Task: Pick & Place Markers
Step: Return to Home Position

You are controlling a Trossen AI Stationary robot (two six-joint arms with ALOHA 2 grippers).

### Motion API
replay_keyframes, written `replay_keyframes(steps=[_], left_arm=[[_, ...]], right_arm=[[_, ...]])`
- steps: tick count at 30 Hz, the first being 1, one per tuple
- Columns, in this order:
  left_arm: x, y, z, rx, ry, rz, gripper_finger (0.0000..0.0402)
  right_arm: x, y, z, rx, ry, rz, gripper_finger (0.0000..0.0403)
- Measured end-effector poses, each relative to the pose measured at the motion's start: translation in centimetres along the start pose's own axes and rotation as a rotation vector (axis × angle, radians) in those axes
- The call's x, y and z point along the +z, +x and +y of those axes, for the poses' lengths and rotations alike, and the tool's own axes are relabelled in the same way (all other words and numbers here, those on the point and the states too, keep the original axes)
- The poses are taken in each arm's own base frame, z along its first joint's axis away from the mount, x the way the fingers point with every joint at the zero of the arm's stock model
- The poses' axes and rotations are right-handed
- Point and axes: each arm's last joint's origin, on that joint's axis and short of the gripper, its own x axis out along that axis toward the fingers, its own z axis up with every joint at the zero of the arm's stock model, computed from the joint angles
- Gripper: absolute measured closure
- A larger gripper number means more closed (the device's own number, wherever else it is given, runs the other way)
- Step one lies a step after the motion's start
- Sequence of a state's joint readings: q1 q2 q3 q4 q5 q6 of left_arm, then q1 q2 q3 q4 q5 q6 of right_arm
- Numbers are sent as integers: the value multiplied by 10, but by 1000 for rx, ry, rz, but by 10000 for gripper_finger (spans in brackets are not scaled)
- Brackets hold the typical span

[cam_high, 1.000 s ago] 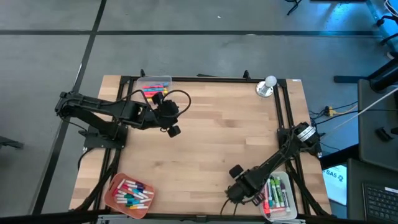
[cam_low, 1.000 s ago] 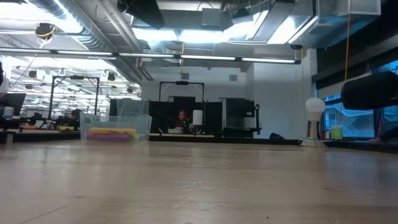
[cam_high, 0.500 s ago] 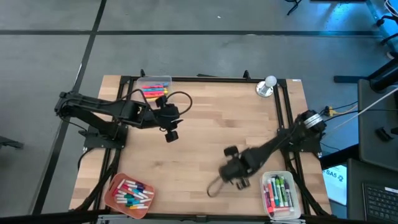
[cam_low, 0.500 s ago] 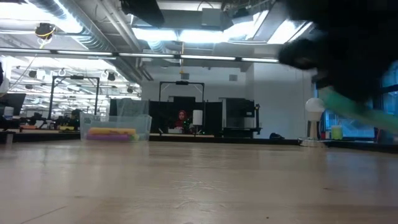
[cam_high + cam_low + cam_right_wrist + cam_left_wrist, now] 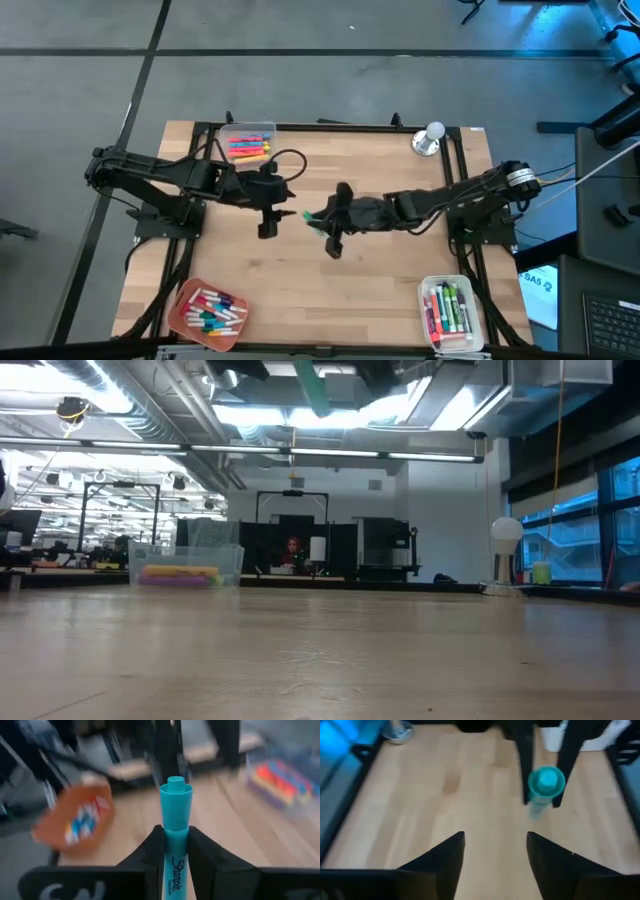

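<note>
High view: right gripper (image 5: 328, 226) is stretched out over the middle of the table (image 5: 380, 280), clamped on a teal marker (image 5: 314, 217). Left gripper (image 5: 272, 222) is just beside it, not touching, and the marker's free end points its way. The other markers sit in three bins: clear bin (image 5: 270, 127) at the far edge, orange bin (image 5: 183, 292) at the near-left corner, white bin (image 5: 422, 300) at the near-right. Light bulb is in the far-right corner, well clear.

Low view: the teal barrel shows, high above the table top. Dark parts of the grippers show at the top edge.

Left wrist view: left fingers are spread wide with nothing between them. The marker is end-on ahead in the other arm's fingers, lined up with one left finger rather than the gap.

Right wrist view: the fingers pinch the barrel low, at the printed label. The capped end sticks well out past the tips.

Looks like a handover setup, though I can't confirm it. Risks:
- That offset means closing in could hit the marker tip on a finger and lever it out of the low pinch.
- If it drops from this height it will roll, likely across the table.
- The arms are close, so a fast move could clash the fingers.
</note>
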State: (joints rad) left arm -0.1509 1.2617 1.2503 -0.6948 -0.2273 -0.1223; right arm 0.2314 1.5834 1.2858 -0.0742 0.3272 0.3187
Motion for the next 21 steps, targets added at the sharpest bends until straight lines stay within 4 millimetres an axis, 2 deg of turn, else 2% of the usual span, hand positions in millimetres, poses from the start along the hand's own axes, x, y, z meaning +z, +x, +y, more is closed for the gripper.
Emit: replay_keyframes(steps=[5, 9, 14, 18, 21], left_arm=[[1, 0, -3, -100, -32, 0, 155], [7, -1, -5, -147, -37, -63, 139], [18, -2, -1, -10, -95, -188, 137], [19, -2, -1, -2, -73, -193, 162], [18, -2, -1, 2, -54, -184, 218]], right_arm=[[15, 1, 0, 5, -11, -151, 342], [26, 0, 0, -18, -26, -269, 341], [36, 0, -6, 2, -23, -339, 340], [40, 0, -9, -2, -28, -373, 340], [41, 0, -10, -1, -29, -378, 339]])
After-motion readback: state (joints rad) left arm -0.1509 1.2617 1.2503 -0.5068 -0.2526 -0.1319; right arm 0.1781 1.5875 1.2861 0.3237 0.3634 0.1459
